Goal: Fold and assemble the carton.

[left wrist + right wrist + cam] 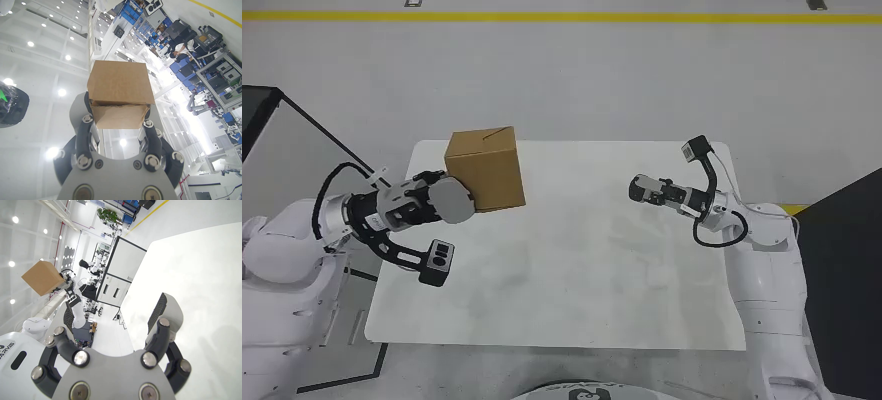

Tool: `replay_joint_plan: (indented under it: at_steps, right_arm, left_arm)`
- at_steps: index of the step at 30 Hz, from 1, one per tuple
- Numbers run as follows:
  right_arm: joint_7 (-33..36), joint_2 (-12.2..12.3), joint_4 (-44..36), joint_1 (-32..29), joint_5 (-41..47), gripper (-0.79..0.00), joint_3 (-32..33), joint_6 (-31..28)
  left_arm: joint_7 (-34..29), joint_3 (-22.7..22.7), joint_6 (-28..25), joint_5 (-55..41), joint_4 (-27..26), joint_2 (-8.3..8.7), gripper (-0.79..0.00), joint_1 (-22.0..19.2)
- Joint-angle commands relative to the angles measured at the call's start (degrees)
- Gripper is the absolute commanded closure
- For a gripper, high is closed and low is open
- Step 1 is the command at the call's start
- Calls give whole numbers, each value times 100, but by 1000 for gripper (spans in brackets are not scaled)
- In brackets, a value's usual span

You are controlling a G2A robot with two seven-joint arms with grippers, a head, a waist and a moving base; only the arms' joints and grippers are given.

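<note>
While the left pincer (pixel 464 197) points up and away from the bench (pixel 572 290), it pinches the brown carton (pixel 485 168) by its underside, so the box sits in the air over the far left part of the bench rather than on it. Seen from the left wrist, the carton (pixel 119 85) stands squared up above the left pincer (pixel 117 112). Its dark fingers (pixel 88 106) are pressed in against either side of a cardboard flap (pixel 118 117) that hangs down from the box (the flap's upper edge looks ragged where it meets the box's lower face). From the top view, the carton's upper face is shut, with a thin seam line running across it, and the box is slightly turned relative to the bench edges.

The right pincer (pixel 634 189) is over the right half of the bench, well apart from the carton and aimed toward it. In its own wrist view the right pincer (pixel 115 308) is spread wide with nothing between its ribbed pads, the white bench (pixel 189 266) lying beyond one finger. Farther off in that view, the carton (pixel 42 278) appears raised on the left pincer (pixel 60 285), clear of the bench top
</note>
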Motion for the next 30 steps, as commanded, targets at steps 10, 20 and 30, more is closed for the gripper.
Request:
replay_joint_plan:
  at_steps: [10,20,30]
  right_arm:
    - [0,0,0,0,0,-785,0,0]
    - [0,0,0,0,0,-785,0,0]
    - [0,0,0,0,0,-785,0,0]
  left_arm:
    - [-353,-125,1922,1738,-16,-33,0,-55]
    - [-716,-171,2279,1738,3,-10,0,-73]
    - [-862,-223,2279,1738,-146,-32,0,-158]
